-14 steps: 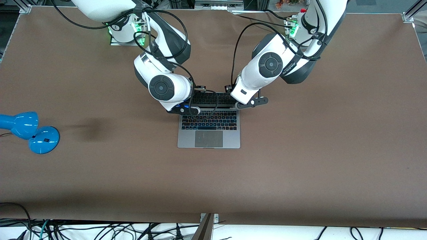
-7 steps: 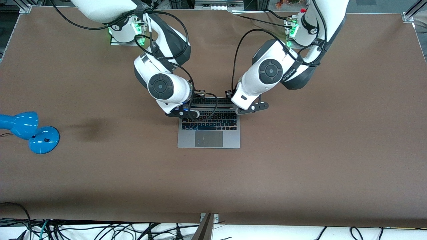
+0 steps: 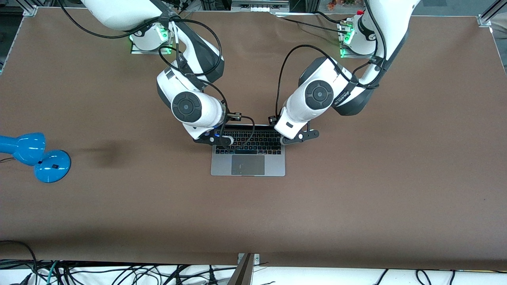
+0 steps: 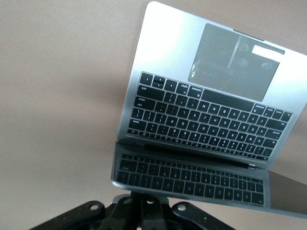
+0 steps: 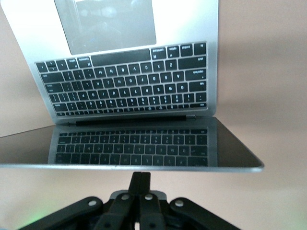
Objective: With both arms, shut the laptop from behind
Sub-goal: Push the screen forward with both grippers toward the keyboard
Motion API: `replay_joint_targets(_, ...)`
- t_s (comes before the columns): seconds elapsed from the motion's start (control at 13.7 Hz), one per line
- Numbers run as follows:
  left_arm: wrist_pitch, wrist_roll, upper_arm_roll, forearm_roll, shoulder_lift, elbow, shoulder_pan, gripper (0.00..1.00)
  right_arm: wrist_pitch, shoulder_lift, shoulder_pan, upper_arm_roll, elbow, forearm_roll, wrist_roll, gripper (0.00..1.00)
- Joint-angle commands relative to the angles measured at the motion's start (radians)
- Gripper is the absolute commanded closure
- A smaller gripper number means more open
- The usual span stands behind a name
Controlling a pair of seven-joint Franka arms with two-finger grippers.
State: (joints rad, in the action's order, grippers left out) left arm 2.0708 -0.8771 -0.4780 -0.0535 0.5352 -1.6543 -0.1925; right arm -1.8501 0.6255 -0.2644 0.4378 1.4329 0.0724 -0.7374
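We recorded one laptop (image 3: 248, 158), silver-grey with a black keyboard (image 3: 253, 143) and a large trackpad (image 3: 248, 164), lying on the brown table (image 3: 376, 178) about midway between the two arms' ends. Its lid was partly lowered; in both wrist views we saw the dark screen (image 5: 134, 146) tilted over the keys and mirroring them.

We noted the left gripper (image 4: 144, 201) at the top edge of the lid, at the corner toward the left arm's end of the table. Its fingers (image 4: 146, 199) were pressed together, holding nothing, their tips against the lid's edge.

We noted the right gripper (image 5: 140, 184) at the same edge, some way in from the corner toward the right arm's end. Its fingers (image 5: 140, 182) were likewise pressed together with nothing between them, tips just at the lid's rim; we could not tell for certain whether they touched it.

We listed both white arms (image 3: 190, 105) as reaching in from their bases over the lid, black cables (image 3: 283, 75) looping from their wrists.

We also entered one blue desk lamp (image 3: 33, 156), lying near the table's edge at the right arm's end, well apart from the laptop.
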Motion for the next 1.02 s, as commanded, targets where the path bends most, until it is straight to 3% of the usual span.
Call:
replay_joint_targets(0.0,-0.011,-0.025,-0.001,0.035,0.048,0.054,-0.005,1.0,-0.044,0.011,-0.003,-0.011,0.004,-0.029,0.022,1.0)
replay_joint_targets(0.29,-0.012,-0.026,0.006,0.063,0.091,0.1,-0.007,1.0,-0.095,0.028,-0.004,-0.016,0.004,-0.088,0.041,1.0)
replay_joint_targets(0.95,-0.012,-0.026,0.024,0.073,0.143,0.151,-0.013,1.0,-0.158,0.054,-0.004,-0.045,-0.002,-0.097,0.088,1.0)
